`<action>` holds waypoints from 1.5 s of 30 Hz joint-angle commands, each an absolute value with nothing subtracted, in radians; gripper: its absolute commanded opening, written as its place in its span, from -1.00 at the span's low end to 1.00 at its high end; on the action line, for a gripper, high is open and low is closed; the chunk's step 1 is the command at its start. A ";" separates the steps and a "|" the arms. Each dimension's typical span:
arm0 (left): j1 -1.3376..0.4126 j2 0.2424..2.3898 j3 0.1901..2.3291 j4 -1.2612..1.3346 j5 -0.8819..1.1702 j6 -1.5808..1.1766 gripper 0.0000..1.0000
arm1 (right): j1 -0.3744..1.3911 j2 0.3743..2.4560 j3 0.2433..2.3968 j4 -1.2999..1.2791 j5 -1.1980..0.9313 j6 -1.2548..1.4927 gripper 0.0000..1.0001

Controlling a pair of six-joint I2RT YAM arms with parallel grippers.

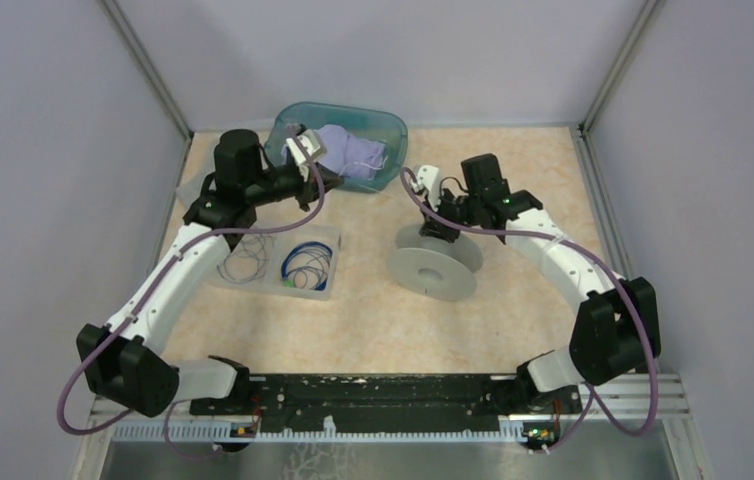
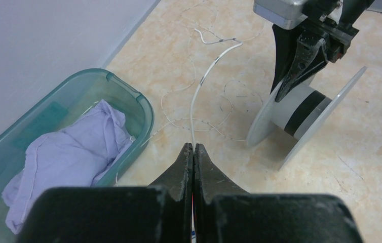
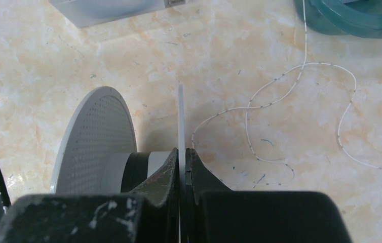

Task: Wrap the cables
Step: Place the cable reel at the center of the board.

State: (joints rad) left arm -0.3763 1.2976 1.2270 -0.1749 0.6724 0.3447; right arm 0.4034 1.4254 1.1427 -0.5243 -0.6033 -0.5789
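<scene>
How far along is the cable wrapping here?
Done: nothing yet; the spool shows no wound cable. In hand: left gripper pinches the white cable, right gripper clamps the spool's flange. Left: winding that cable, then the blue cables.

One spool [image 1: 433, 266], one bin [image 2: 72, 86], one tray [image 1: 325, 288], three cables [image 2: 193, 109].

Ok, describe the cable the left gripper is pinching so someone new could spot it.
Find the teal tub at the back of the table, then the grey spool to its right. On the tabletop between them a white cable trails loosely into the shut left gripper. Unlike the blue coils in the clear tray, it is whitish with dark bands and uncoiled.
</scene>
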 commanded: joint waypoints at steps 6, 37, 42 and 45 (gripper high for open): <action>-0.376 1.232 1.177 -0.293 0.766 0.471 -0.99 | 0.476 1.420 1.164 -0.369 -0.682 -0.503 -1.00; -0.377 1.256 1.127 -0.372 0.913 0.594 -0.99 | 0.472 1.308 1.138 -0.563 -0.571 -0.596 0.15; -0.387 1.266 1.115 -0.380 0.916 0.603 -0.99 | 0.454 1.263 1.094 -0.566 -0.552 -0.600 -0.08; -0.399 1.277 1.106 -0.388 0.902 0.617 -0.99 | 0.445 1.257 1.069 -0.545 -0.550 -0.596 -0.27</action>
